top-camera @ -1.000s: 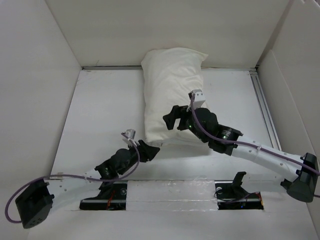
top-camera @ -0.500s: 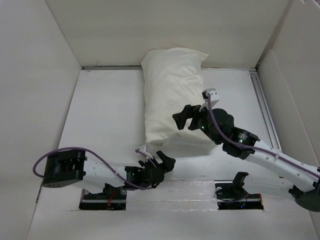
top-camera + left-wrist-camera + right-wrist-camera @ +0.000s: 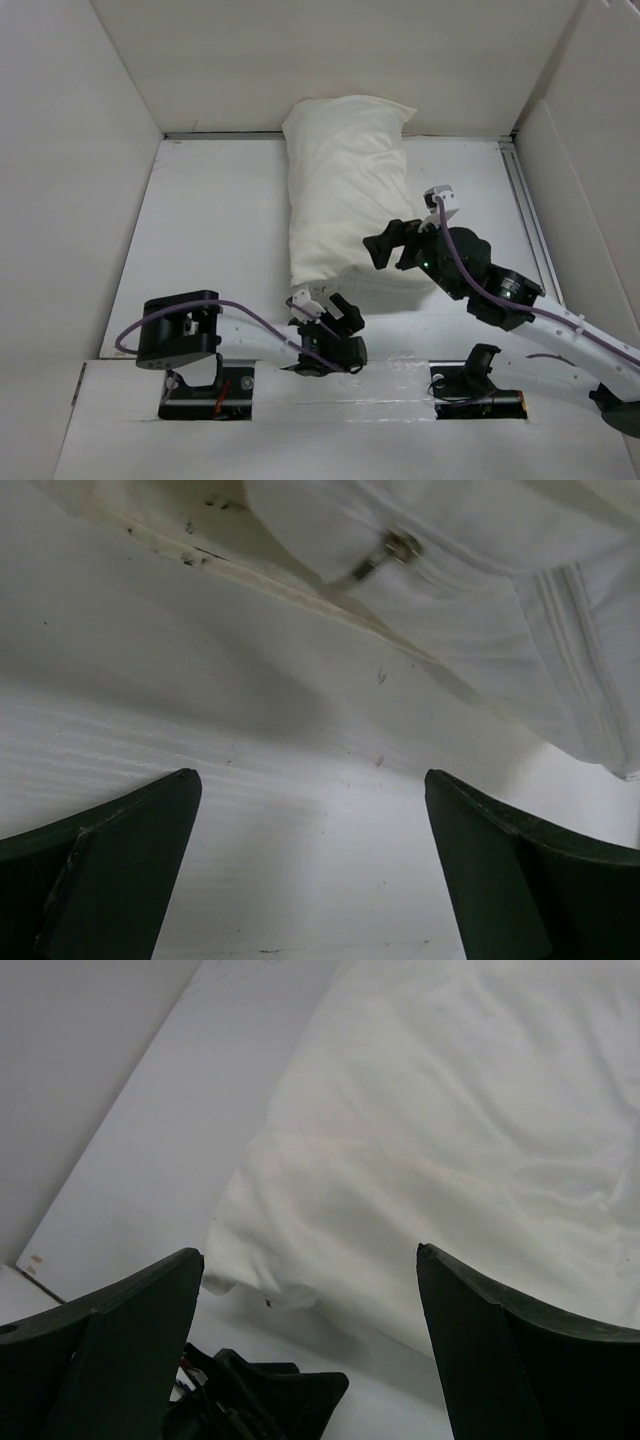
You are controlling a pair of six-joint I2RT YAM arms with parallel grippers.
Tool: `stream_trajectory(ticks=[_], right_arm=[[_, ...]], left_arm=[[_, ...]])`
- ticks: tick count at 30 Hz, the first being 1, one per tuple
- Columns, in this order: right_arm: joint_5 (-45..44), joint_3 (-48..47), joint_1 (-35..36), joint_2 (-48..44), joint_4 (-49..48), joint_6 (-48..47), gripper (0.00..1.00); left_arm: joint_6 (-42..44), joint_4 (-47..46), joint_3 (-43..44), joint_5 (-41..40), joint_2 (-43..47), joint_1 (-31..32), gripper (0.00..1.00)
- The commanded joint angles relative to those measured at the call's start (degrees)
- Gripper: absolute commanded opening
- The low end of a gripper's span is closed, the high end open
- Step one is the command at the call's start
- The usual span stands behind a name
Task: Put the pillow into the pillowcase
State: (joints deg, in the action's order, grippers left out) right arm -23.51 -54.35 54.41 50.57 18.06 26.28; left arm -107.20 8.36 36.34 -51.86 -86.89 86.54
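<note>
One plump, filled pillowcase (image 3: 345,190) is seen lying lengthwise on the white table (image 3: 210,230), its far end at the back wall (image 3: 300,60), with bare table left on both sides. Both of the two grippers are spread wide and empty. The left gripper (image 3: 335,312) is just off the near edge, and the right gripper (image 3: 393,245) is over the near right corner.

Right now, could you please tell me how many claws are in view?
2. The left claw is open just in front of the pillowcase's near end; the right claw is open over its near right part. Neither is hidden.
</note>
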Motion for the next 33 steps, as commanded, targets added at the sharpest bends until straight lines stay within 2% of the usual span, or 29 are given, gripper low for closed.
stream_trajectory(ticks=[1,4,5,10,13,16,19,24,27,29,30,31,33], right_arm=[[-0.22,0.64,-0.54,-3.71,1.1,-0.88,0.94],[-0.22,1.96,-1.06,-6.35,1.1,-0.88,0.94],[0.47,1.96,-1.06,-6.36,1.1,-0.88,0.94],[1.71,2.49,-2.9,-7.68,2.15,-1.94,0.94],[3.72,3.02,-3.44,-8.9,2.15,-2.46,0.94],[5.04,3.63,-3.44,-9.43,1.53,-2.46,0.94],[5.75,3.63,-3.44,-9.43,1.01,-2.99,0.94],[7.16,3.63,-3.96,-9.43,-0.05,-2.99,0.94],[8.21,3.63,-3.96,-9.96,-0.05,-2.99,0.94],[8.92,4.24,-3.96,-9.96,-0.57,-2.99,0.94],[8.92,4.25,-3.96,-9.96,-0.57,-2.99,0.94],[8.92,4.25,-3.96,-10.48,-0.57,-2.99,0.94],[9.44,4.78,-3.96,-11.01,-0.57,-2.99,0.94]], left_arm=[[-22.78,35.06,2.33,2.64,-6.54,1.17,1.0],[-21.74,30.41,-1.87,2.64,-0.67,1.17,1.0],[-18.95,29.44,-3.89,2.11,4.49,1.17,1.0],[-9.8,25.05,-6.89,0.53,17.44,1.7,1.0],[-13.2,26.7,-12.5,1.41,24.38,1.7,1.0],[-13.05,28.2,-14.36,0.1,29.74,1.7,1.0],[-12.34,28.2,-15.07,-1.22,31.87,1.0,1.0],[-13.9,34.94,-13.76,-4.91,31.79,-0.67,1.0],[-12.61,32.01,-13.75,-10.62,30.56,-0.67,1.0],[-5.43,24.9,-13.75,-12.74,30.55,-3.38,1.0],[8.79,18.6,-15.66,-11.26,30.03,-9.84,1.0],[16.77,5.22,-16.73,-8.99,30.72,-13.64,1.0],[27.69,-7.68,-22.41,-2.57,33.78,-20.41,1.0]])
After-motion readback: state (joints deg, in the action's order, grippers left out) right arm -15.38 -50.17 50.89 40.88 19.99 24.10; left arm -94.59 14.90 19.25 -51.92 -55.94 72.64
